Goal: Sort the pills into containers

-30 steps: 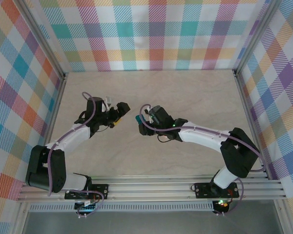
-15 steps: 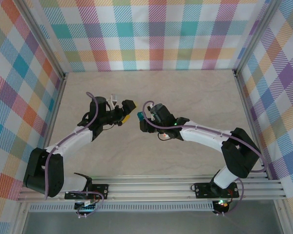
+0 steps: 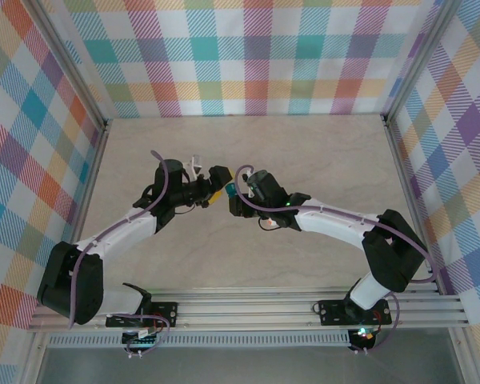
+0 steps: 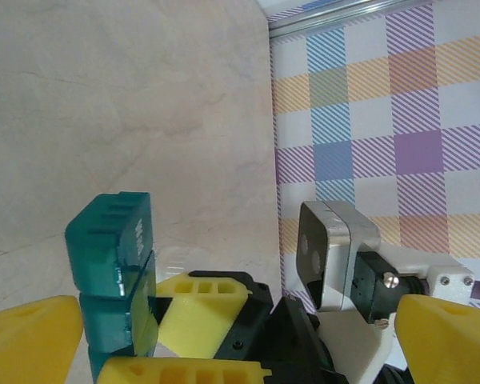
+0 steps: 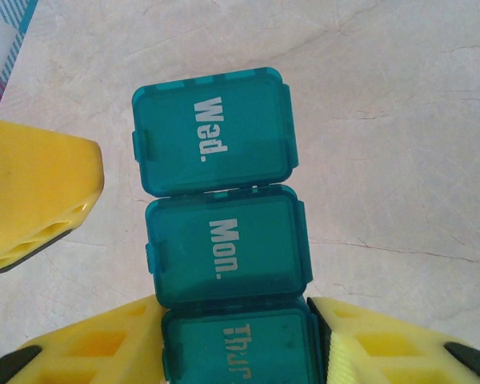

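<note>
Table (image 3: 320, 160) middle: two claws, one strip of containers (image 5: 221, 240).
Left claw (image 3: 216, 186) stands wide apart beside the strip; right claw (image 3: 238, 197) is clamped on its end compartment. Three joined compartments, all lids closed.

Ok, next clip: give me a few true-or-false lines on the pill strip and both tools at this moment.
1. The right tool is shut on the teal container strip. True.
2. The left tool is shut. False: its jaws stand wide open, close to the strip.
3. The right tool grips the strip at its Wed. end. False: it grips the Thur. compartment; the Wed. lid is at the free end.
4. The Wed. lid and the Mon. lid are both closed. True.
</note>
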